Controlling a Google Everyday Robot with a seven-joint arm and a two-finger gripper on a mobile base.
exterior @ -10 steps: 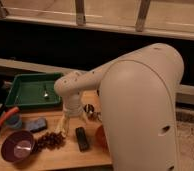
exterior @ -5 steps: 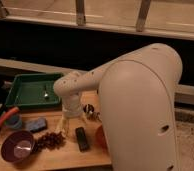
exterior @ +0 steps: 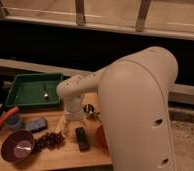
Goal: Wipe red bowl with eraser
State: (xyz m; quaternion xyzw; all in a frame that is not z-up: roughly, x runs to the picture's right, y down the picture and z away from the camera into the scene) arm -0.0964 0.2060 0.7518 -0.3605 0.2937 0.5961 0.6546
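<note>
Wooden table (exterior: 55,159) with eraser (exterior: 82,138), red bowl (exterior: 99,136)

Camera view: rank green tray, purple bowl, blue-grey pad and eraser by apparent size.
1. green tray, though farthest back
2. purple bowl
3. blue-grey pad and eraser: these look alike, so not ranked.
The gripper hangs over the table, just left of the eraser.

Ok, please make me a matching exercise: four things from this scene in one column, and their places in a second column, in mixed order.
Things:
1. eraser
2. purple bowl
3. green tray
4. gripper

Places:
A. back left
B. front left corner
C. just left of the red bowl
D. pointing down, between the dark pile and the eraser

Pairs: 1-C, 2-B, 3-A, 4-D
</note>
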